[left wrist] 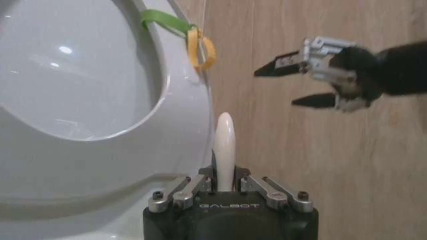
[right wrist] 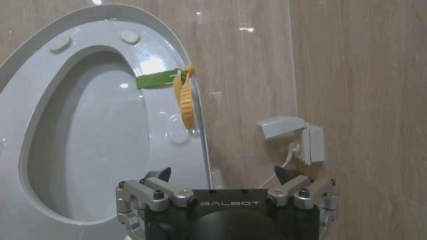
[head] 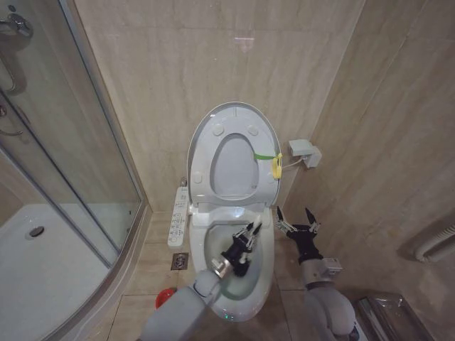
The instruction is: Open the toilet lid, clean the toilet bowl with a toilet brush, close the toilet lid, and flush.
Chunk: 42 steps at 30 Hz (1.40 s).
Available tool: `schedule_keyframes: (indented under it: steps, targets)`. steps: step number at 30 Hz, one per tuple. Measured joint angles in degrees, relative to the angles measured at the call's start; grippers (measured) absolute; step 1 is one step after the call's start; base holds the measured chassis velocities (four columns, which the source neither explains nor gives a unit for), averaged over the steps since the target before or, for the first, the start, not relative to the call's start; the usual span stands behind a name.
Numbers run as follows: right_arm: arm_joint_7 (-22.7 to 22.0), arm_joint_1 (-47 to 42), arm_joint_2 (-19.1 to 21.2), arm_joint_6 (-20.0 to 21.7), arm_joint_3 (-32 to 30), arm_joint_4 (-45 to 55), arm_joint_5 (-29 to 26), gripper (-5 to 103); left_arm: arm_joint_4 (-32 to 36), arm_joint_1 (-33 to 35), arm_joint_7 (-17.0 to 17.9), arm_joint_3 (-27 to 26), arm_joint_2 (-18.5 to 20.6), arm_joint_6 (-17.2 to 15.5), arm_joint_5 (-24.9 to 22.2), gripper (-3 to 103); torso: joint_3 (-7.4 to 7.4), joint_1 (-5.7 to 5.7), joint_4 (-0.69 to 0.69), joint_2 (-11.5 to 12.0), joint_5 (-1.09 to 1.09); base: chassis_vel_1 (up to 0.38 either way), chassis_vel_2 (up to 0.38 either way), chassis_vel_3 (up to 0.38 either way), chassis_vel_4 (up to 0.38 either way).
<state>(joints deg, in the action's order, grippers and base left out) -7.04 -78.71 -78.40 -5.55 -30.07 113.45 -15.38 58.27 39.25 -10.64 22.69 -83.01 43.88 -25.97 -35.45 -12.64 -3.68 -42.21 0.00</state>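
The toilet brush (left wrist: 225, 145) is held by its white handle in the left gripper (head: 245, 238), whose fingers are closed on the stick; the gripper is positioned over the toilet bowl (head: 264, 273), and the bristle head cannot be made out. The toilet lid (head: 234, 153) is raised upright against the wall, with the ring-shaped seat lifted against it, and a green strap (head: 264, 155) with a yellow loop (head: 276, 167) is seen tied at its right edge. The right gripper (head: 297, 222) is held in the air just to the right of the bowl, near the tiled wall, with its fingers spread wide and holding nothing. A control panel (head: 179, 215) is mounted on the left side of the toilet, and a white wall box (head: 304, 151) with a cable is fixed to the right wall. A small red object, probably the brush holder (head: 164, 298), rests on the floor to the left of the bowl. The step in hand is judged to be the scrubbing of the bowl. For it to be done well, the grip on the thin handle should be kept firm, the head worked against the inner ceramic in steady sweeps, and the raised lid and seat left undisturbed by the arm.
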Motion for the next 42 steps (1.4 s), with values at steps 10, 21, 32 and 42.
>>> schedule_keyframes:
  steps: [10, 21, 32, 42]
  targets:
    - [0.00, 0.00, 0.00, 0.00, 0.00, 0.00, 0.00, 100, -3.70, -0.93, -0.81, -0.52, 1.99, -3.97, -0.79, 19, 0.01, 0.00, 0.03, 0.00, 0.00, 0.000, 0.000, 0.000, 0.000]
    - [-0.01, 0.00, 0.00, 0.00, 0.00, 0.00, 0.00, 100, -0.35, -0.91, -2.53, 0.13, -0.80, -0.79, -4.91, 19, 0.00, 0.00, -0.01, 0.00, 0.00, 0.000, 0.000, 0.000, 0.000]
    - [0.00, 0.00, 0.00, 0.00, 0.00, 0.00, 0.00, 100, -0.96, -0.90, -1.29, 0.00, 1.79, -4.14, -3.21, 19, 0.00, 0.00, 0.04, 0.00, 0.01, 0.000, 0.000, 0.000, 0.000]
    - [-0.01, 0.00, 0.00, 0.00, 0.00, 0.00, 0.00, 100, -1.15, 0.23, -2.82, 1.56, 0.27, -3.60, -4.44, 19, 0.01, 0.00, 0.01, 0.00, -0.01, 0.000, 0.000, 0.000, 0.000]
